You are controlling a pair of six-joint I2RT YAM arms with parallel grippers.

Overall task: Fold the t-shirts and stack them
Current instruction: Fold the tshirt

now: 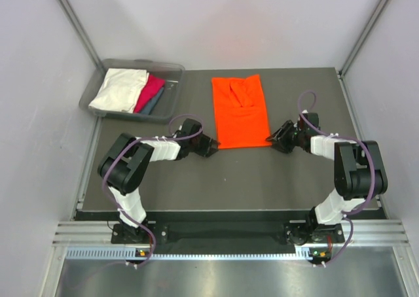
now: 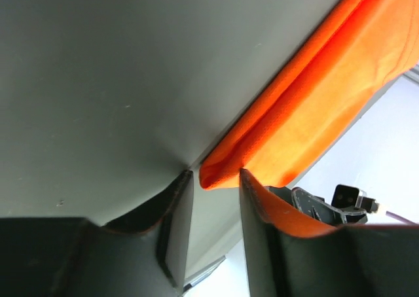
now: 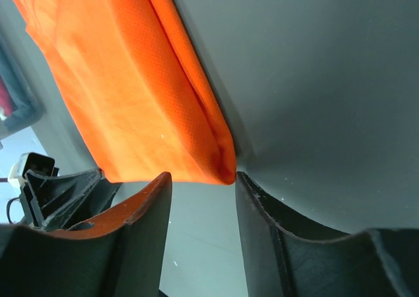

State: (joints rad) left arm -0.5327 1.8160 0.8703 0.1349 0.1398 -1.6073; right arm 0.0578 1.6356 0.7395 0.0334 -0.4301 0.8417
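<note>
the orange shirt (image 1: pixel 241 110) lies folded into a long strip on the table (image 1: pixel 196 179), far middle. the left gripper (image 1: pixel 208 145) sits at its near left corner and the right gripper (image 1: pixel 278 140) at its near right corner. both have jaws apart, each corner at the gap, not pinched. the other shirts (image 1: pixel 124 91) lie in the bin (image 1: pixel 141 62), far left.

Soft, even light fills the overhead view, with only faint shadows on the table (image 1: pixel 249 179). In both wrist views the dark fingers (image 2: pixel 173 238) show clearly, and the orange t-shirt (image 3: pixel 131 94) just beyond the jaws is sharp and tints one finger orange.
</note>
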